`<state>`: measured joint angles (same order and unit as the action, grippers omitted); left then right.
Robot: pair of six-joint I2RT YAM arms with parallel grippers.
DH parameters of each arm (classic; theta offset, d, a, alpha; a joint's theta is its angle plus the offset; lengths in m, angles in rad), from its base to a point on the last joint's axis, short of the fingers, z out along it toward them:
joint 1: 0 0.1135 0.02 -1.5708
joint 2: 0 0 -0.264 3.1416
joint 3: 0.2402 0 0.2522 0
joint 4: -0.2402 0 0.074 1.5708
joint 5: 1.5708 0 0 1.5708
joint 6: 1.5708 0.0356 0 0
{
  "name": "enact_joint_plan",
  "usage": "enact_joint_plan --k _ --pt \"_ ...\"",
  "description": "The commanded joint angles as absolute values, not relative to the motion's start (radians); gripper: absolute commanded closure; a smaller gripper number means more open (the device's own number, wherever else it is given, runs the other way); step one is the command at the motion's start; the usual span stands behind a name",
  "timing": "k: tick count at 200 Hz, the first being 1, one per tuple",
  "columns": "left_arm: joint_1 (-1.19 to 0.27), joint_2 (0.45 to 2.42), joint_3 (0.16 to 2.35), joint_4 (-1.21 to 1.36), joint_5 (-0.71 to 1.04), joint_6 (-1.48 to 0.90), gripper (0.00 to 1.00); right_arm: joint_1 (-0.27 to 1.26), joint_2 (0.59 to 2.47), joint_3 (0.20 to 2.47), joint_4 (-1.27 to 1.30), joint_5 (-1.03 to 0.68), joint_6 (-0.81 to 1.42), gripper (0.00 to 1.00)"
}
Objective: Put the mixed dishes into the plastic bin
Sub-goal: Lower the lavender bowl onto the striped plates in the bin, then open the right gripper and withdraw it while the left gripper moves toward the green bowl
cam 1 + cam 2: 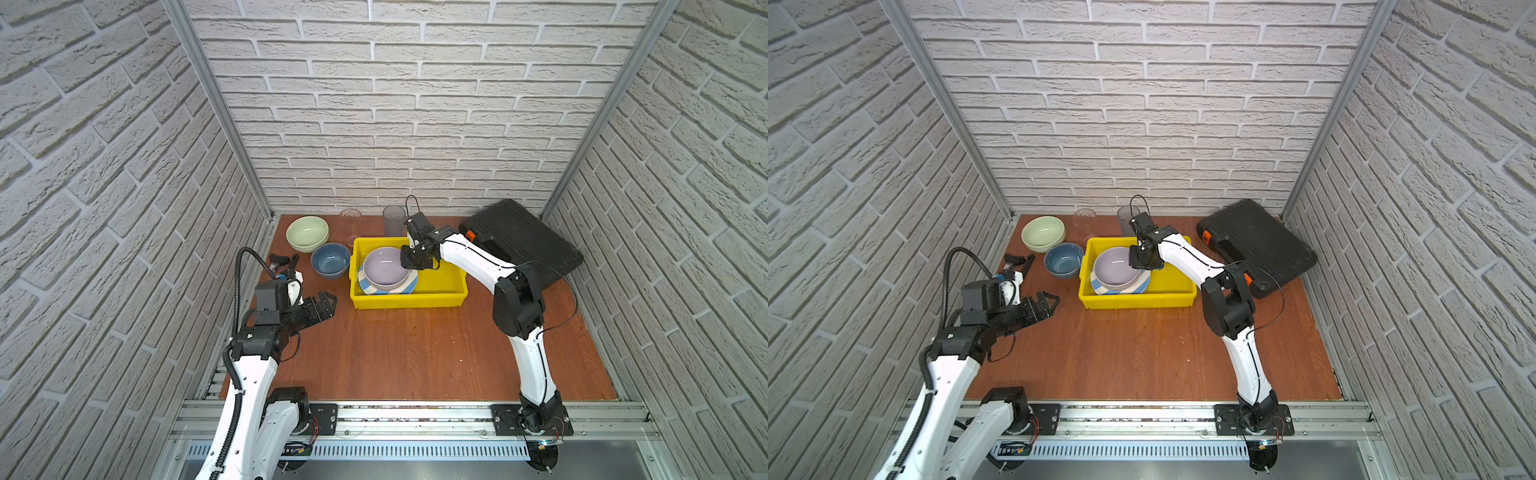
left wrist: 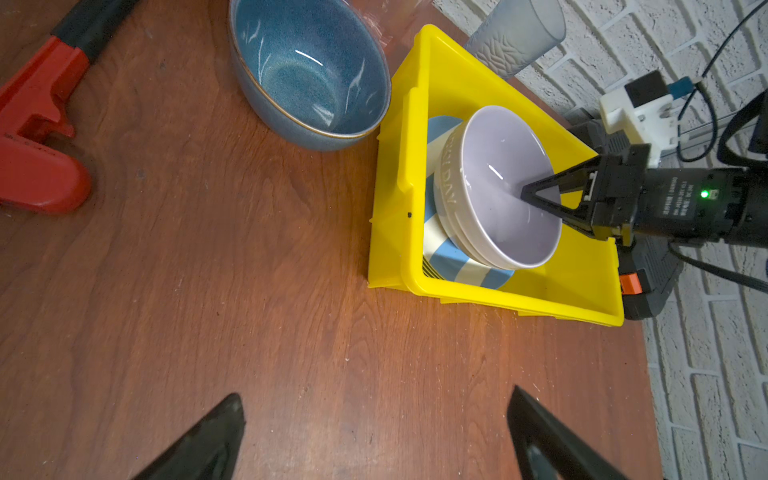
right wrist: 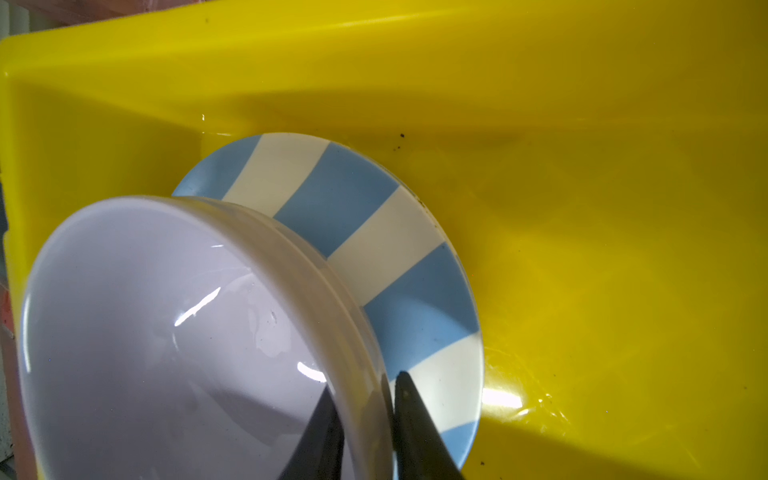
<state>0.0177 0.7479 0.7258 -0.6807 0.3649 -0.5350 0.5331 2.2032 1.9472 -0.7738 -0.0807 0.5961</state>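
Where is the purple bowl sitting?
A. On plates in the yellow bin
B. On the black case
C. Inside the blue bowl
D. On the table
A: the purple bowl rests on the plates inside the yellow bin.

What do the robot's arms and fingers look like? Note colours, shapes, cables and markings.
The left arm and right arm have white shells with black joints. A ribbed black hose runs along the left; thin black cable loops off the right. The fingers are black, tapering to points. The right gripper's black motor housing carries white lettering and a green light.
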Motion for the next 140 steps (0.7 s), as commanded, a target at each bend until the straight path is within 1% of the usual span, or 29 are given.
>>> enact_joint_plan --k 1,43,69,96,115,131,140 --pt "0.024 0.743 0.71 -0.646 0.373 -0.528 0.02 0.543 2.186 1.977 -0.723 -0.098 0.614 0.76" --pt "0.023 0.744 0.709 -0.647 0.375 -0.528 0.02 0.543 2.159 1.964 -0.714 -0.095 0.611 0.74" --pt "0.024 0.748 0.715 -0.652 0.373 -0.524 0.02 0.543 2.106 1.935 -0.712 -0.073 0.591 0.69" --pt "0.024 0.744 0.724 -0.658 0.372 -0.522 0.02 0.543 2.036 1.904 -0.725 -0.052 0.541 0.62" --pt "0.025 0.744 0.732 -0.658 0.365 -0.521 0.02 0.543 1.984 1.879 -0.74 -0.053 0.497 0.51" --pt "0.025 0.756 0.747 -0.669 0.358 -0.515 0.02 0.543 1.906 1.837 -0.736 -0.061 0.458 0.47" --pt "0.025 0.764 0.76 -0.678 0.352 -0.509 0.02 0.543 1.876 1.809 -0.735 -0.07 0.434 0.43"
